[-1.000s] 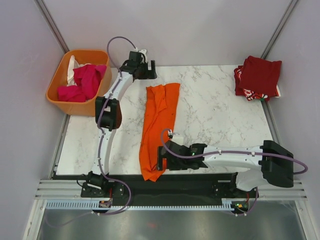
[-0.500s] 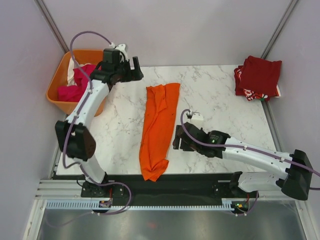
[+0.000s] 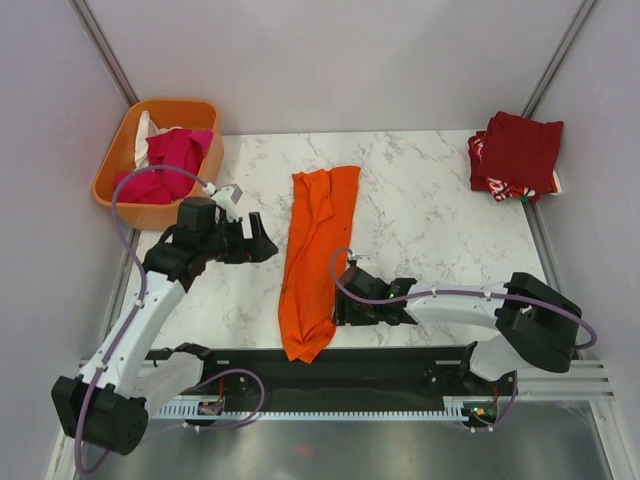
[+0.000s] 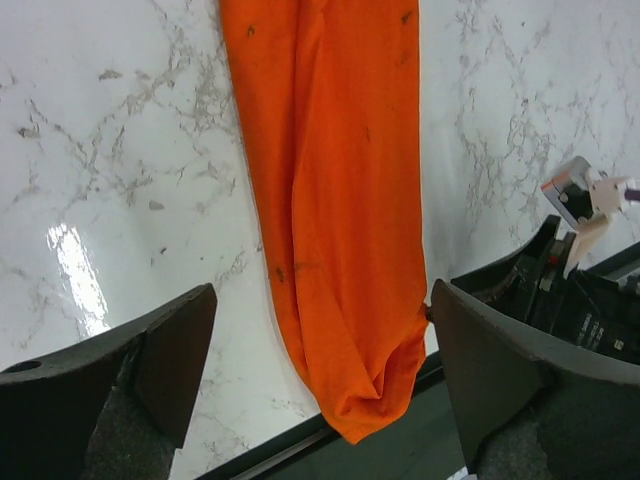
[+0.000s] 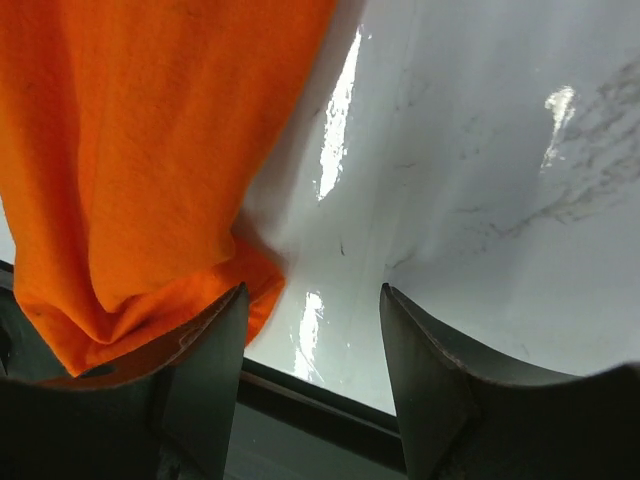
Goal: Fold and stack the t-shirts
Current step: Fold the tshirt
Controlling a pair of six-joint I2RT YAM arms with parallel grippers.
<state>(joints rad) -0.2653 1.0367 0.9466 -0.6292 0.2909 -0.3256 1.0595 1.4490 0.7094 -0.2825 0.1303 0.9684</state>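
The right gripper [image 3: 341,305], jaws apart and empty, lay just right of the orange t-shirt [image 3: 318,250] at its lower end, possibly touching the hem. The shirt's long axis ran bottom-to-top through centre frame. The left gripper [image 3: 262,246], jaws likewise spread and empty, stood farther off on the left.

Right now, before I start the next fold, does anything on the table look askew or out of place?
Yes: the orange t-shirt lies as a long slanted strip, and its bunched near end hangs past the table edge onto the black base rail. Nothing looks spilled or damaged.
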